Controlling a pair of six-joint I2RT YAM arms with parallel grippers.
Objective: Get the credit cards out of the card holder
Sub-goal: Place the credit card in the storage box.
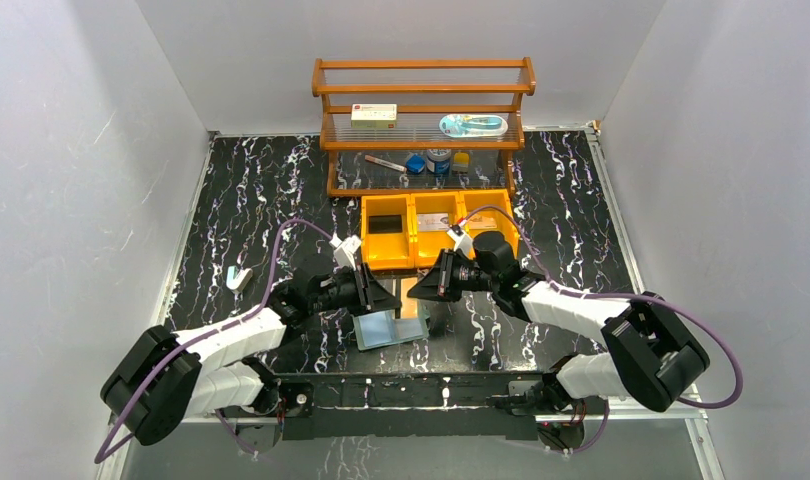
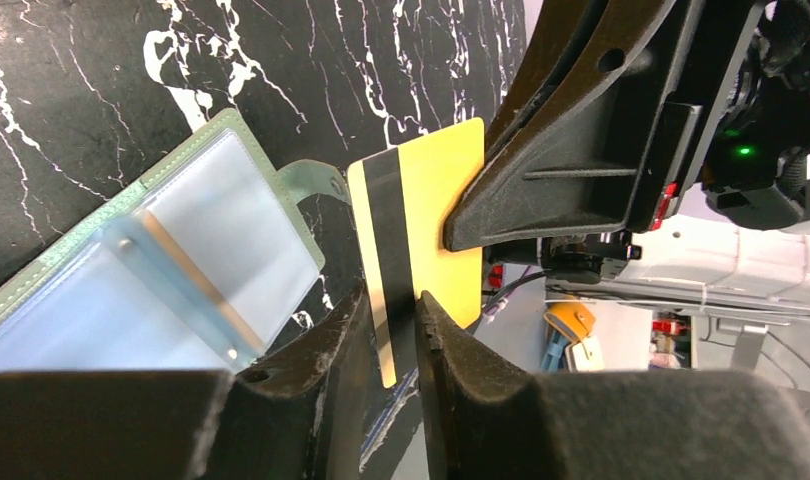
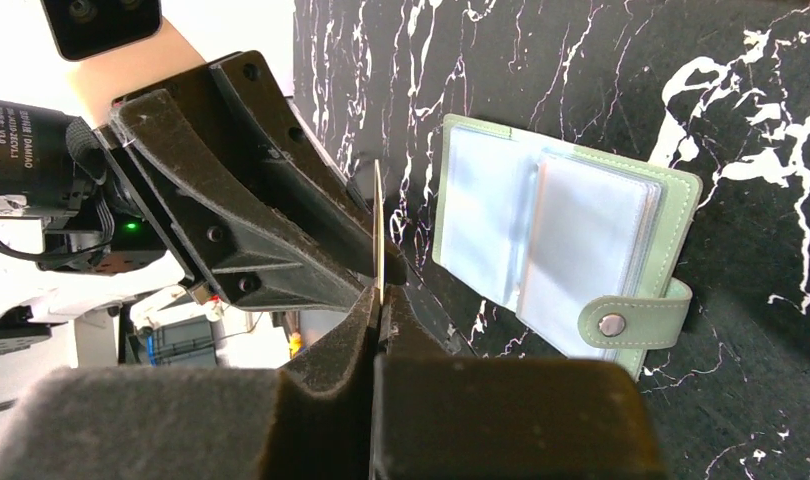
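The sage-green card holder (image 1: 386, 330) lies open on the black marble table, its pale blue pockets up; it also shows in the left wrist view (image 2: 211, 230) and the right wrist view (image 3: 561, 240). My right gripper (image 1: 423, 285) (image 3: 378, 295) is shut on a yellow card (image 1: 413, 294) (image 3: 378, 215), held on edge above the table beside the holder. In the left wrist view the card (image 2: 436, 190) shows a black stripe. My left gripper (image 1: 386, 295) (image 2: 393, 300) meets it from the other side, jaws slightly apart around the card's lower edge.
Orange three-compartment bins (image 1: 436, 262) stand just behind the grippers, with a dark card (image 1: 385, 224) and a greyish card (image 1: 436, 222) inside. A wooden shelf (image 1: 424, 110) holds a white box (image 1: 373, 116) and small items. A small white object (image 1: 239, 278) lies left.
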